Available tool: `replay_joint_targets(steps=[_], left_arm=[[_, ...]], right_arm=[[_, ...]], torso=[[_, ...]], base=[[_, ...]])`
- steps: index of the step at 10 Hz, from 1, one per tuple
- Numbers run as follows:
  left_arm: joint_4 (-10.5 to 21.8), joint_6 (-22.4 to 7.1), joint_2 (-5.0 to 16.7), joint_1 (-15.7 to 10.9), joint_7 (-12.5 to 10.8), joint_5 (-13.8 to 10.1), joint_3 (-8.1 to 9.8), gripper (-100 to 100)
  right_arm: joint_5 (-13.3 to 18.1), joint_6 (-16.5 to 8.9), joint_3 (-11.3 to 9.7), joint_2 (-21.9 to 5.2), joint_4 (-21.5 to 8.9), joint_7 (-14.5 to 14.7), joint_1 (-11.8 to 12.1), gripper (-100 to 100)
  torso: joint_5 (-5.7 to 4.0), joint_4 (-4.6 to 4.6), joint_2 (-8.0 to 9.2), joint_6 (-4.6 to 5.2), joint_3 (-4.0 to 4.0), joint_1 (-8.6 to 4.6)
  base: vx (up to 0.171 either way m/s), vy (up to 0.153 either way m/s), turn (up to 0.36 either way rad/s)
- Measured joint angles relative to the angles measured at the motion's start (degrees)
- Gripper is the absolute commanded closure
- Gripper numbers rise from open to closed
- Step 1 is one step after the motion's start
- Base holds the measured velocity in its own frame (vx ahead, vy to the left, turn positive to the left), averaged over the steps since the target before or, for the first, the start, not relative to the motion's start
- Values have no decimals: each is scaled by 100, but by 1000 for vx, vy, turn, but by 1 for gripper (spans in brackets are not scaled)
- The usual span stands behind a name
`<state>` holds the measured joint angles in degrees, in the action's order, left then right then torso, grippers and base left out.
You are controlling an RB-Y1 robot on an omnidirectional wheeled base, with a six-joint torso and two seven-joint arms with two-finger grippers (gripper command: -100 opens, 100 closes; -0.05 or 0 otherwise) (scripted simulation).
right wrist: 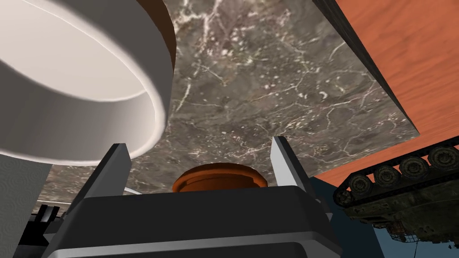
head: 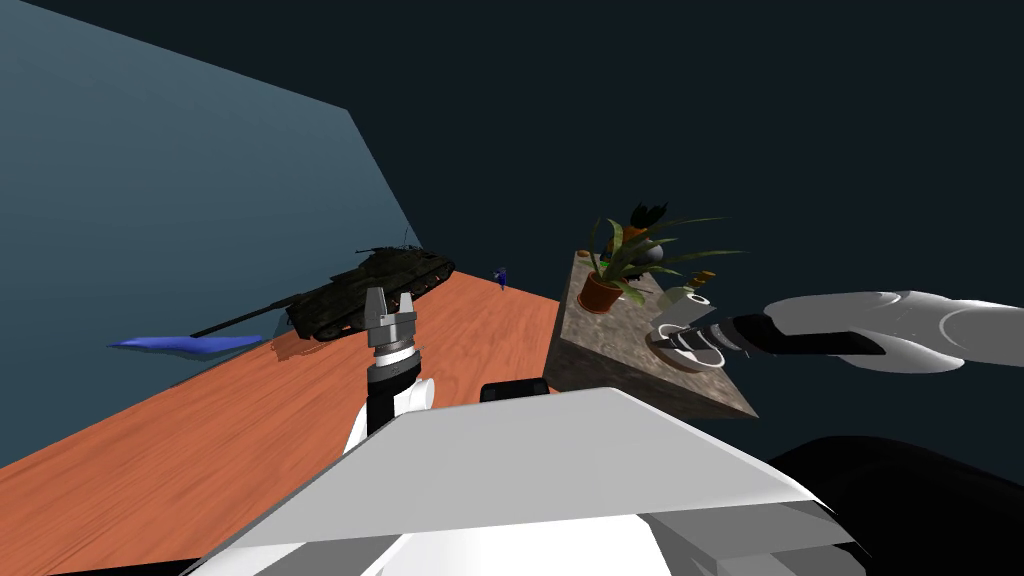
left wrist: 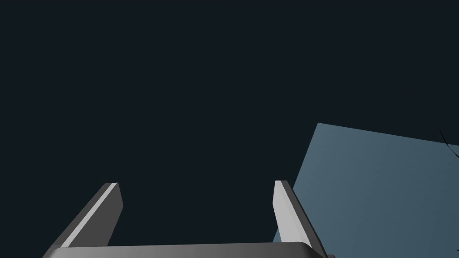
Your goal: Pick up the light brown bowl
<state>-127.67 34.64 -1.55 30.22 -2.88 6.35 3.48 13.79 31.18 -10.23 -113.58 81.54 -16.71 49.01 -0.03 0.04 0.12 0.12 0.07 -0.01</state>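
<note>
Though our right gripper (right wrist: 198, 142) stands released just beside the bowl (right wrist: 80, 85) (white wall, brown underneath) by the marble worktop's (right wrist: 278, 89) right edge, its wall sits outside the jaws; we'd sidestep, straddle the rim, then clench gently. Left gripper (left wrist: 197, 183) released, idle.

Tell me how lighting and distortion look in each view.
Head view: dim and rolled, the wide lens splaying the orange floor and marble table. Left wrist view: left gripper edge-lit against flat dark. Right wrist view: brightest, the pale bowl looming oversized up close.
</note>
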Motion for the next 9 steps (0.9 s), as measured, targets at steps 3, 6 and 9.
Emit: replay_joint_targets(steps=[3,6,9], left_arm=[[0,0,0,0,0,0,0,0],[0,0,0,0,0,0,0,0],[0,0,0,0,0,0,0,0]], right_arm=[[261,43,-83,-156,-57,-120,23,-100],[169,58,-440,-152,-79,-83,11,-100],[187,74,-290,-143,-90,-122,144,-100]], torso=[[-2,1,2,0,1,-7],[-1,0,0,1,0,-2],[0,0,-1,0,0,0]], base=[[-13,-20,44],[1,1,-4],[-1,-1,10]])
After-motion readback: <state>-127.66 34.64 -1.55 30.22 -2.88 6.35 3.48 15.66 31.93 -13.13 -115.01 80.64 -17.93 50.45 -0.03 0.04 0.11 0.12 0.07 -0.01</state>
